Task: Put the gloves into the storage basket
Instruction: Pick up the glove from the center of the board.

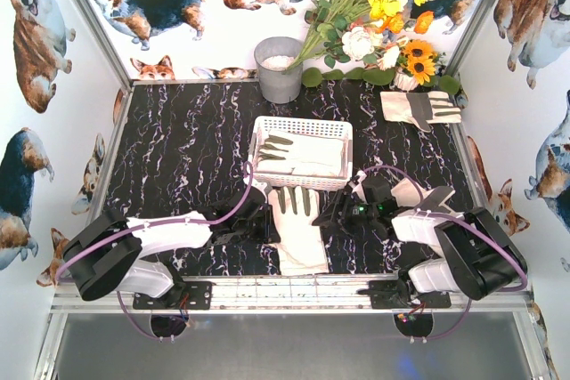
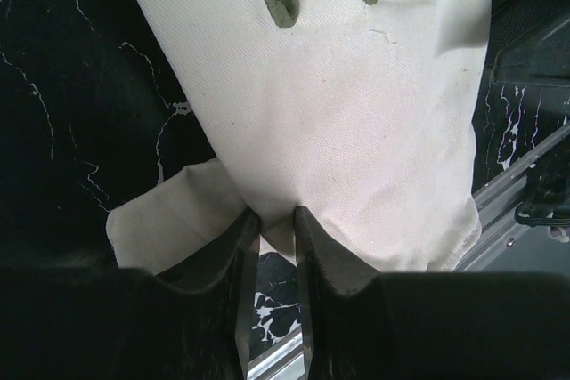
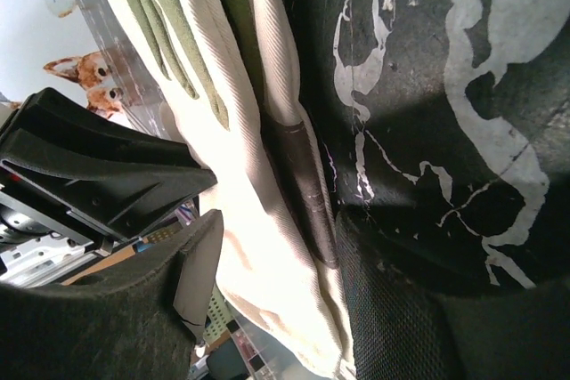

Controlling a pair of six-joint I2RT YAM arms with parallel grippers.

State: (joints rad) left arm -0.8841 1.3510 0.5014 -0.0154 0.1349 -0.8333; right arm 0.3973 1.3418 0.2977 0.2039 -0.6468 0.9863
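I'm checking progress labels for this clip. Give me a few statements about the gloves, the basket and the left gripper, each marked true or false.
1. The storage basket already has gloves in it. True.
2. A near glove lies on the table in front of the basket. True.
3. The left gripper hangs wide open, clear of that glove. False: its fingers are nearly together, pinching the glove's edge.
4. The far glove lies inside the grey bucket. False: it lies flat on the table beside the flowers.
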